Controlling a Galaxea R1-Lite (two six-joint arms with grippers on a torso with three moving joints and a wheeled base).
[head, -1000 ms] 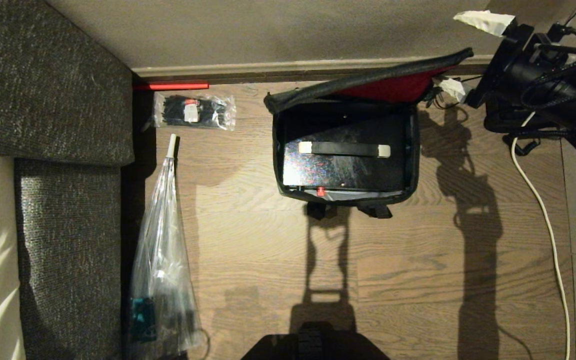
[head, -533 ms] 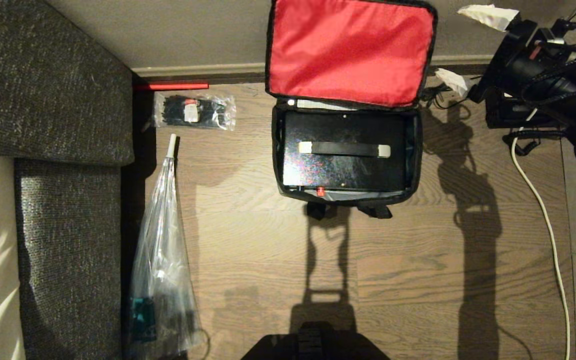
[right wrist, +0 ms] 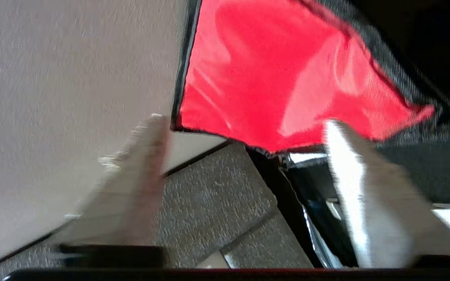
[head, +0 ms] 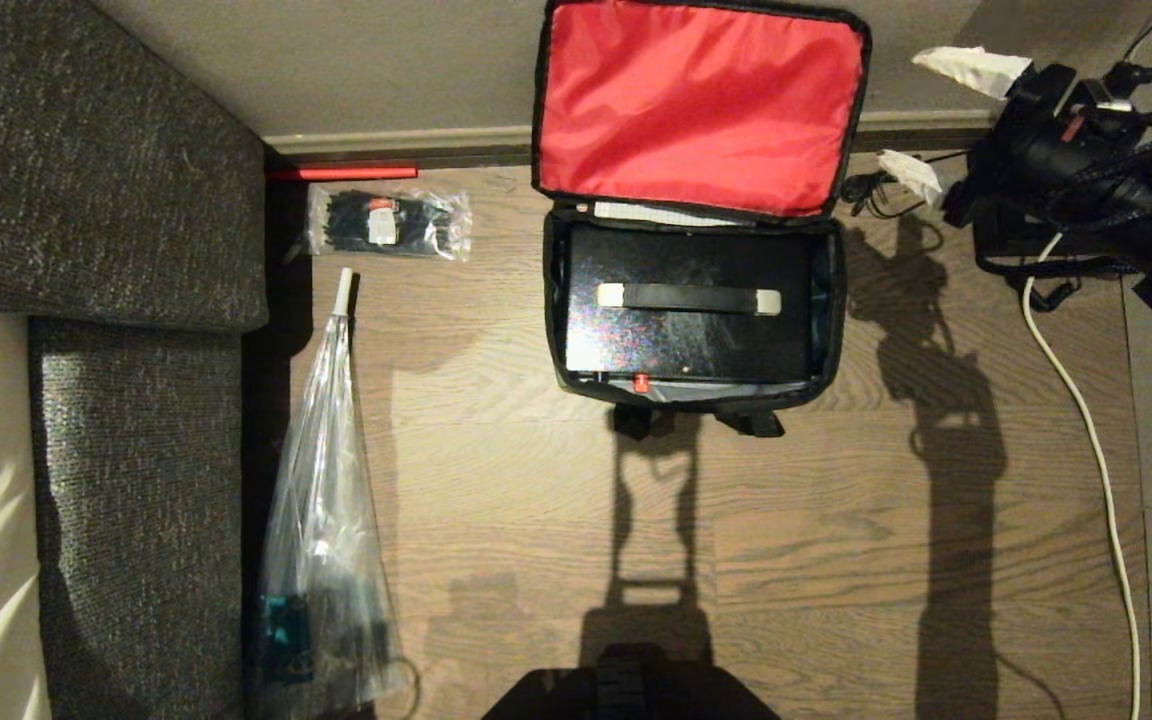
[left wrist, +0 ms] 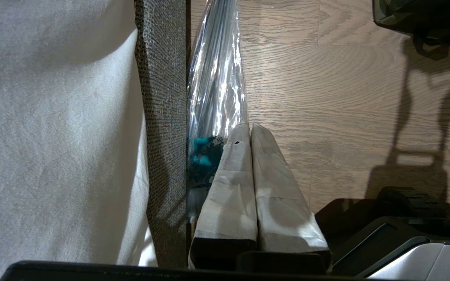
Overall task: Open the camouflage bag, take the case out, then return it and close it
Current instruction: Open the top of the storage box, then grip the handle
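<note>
Currently, right pincer [head: 936, 118]: fingers spread apart, nothing between them, hanging off the bag's far right corner, clear of the lid edge.
Right fingers [right wrist: 350, 187]: wrapped in pale tape, blurred in the wrist view; the red lining fills the space behind them.
Left pincer [left wrist: 250, 128]: taped fingers pressed together, empty, parked high beside the sofa.
Camouflage bag [head: 836, 300]: on the wood floor near the wall, unzipped, lid [head: 696, 105] thrown back and leaning on the wall, red lining facing up.
Case [head: 691, 340]: inside the bag, lying flat, fills nearly the whole opening; black handle across its top, small red spot at the near edge.
Sofa [head: 96, 200]: along the floor's left side.
Clear packet [head: 388, 222]: black items inside, on the floor by the skirting, well left of the bag.
Long plastic sleeve [head: 321, 540]: lying along the sofa's edge.
White cable [head: 1086, 420]: trailing over the floor right of the bag.
</note>
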